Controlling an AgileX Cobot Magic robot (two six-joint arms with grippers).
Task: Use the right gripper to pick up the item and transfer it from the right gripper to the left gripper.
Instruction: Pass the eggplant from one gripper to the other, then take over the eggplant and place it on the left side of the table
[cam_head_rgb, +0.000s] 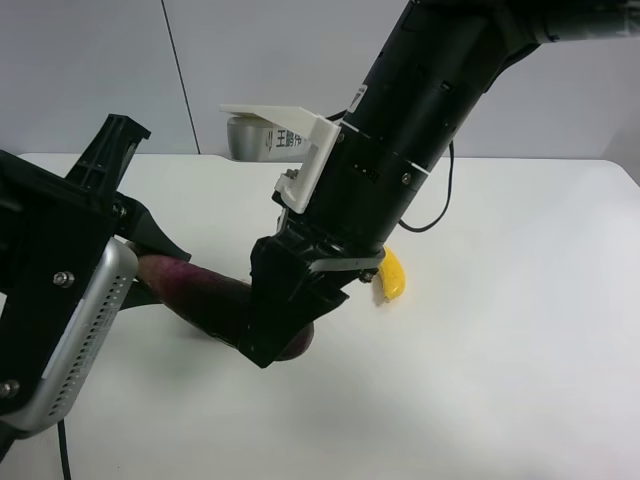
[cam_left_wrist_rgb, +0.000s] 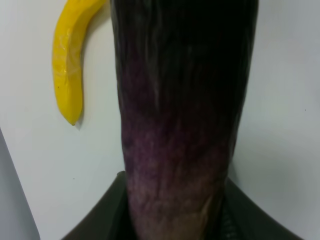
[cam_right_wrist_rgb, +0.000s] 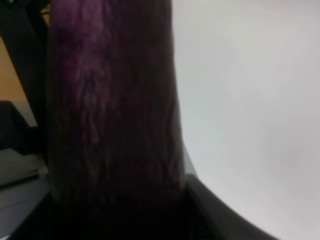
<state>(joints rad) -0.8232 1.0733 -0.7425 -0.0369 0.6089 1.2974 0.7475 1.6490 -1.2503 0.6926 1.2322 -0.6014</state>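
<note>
The item, a glossy dark purple eggplant (cam_head_rgb: 205, 295), hangs well above the white table (cam_head_rgb: 500, 380), held at both ends. The right gripper (cam_head_rgb: 276, 335), on the thick black arm with the white bracket, is shut on its darker end. At the exterior high view's left, the left gripper (cam_head_rgb: 142, 266), on the body with the silver perforated panel, is shut on the pale stem end. The eggplant (cam_right_wrist_rgb: 110, 110) fills most of the right wrist view. In the left wrist view the eggplant (cam_left_wrist_rgb: 180, 125) runs up from between the dark fingers (cam_left_wrist_rgb: 100, 222).
A yellow banana (cam_head_rgb: 391, 275) lies on the table just behind the right arm; the banana (cam_left_wrist_rgb: 70, 65) also shows beside the eggplant in the left wrist view. A paper-labelled camera is fixed to the right arm's white bracket.
</note>
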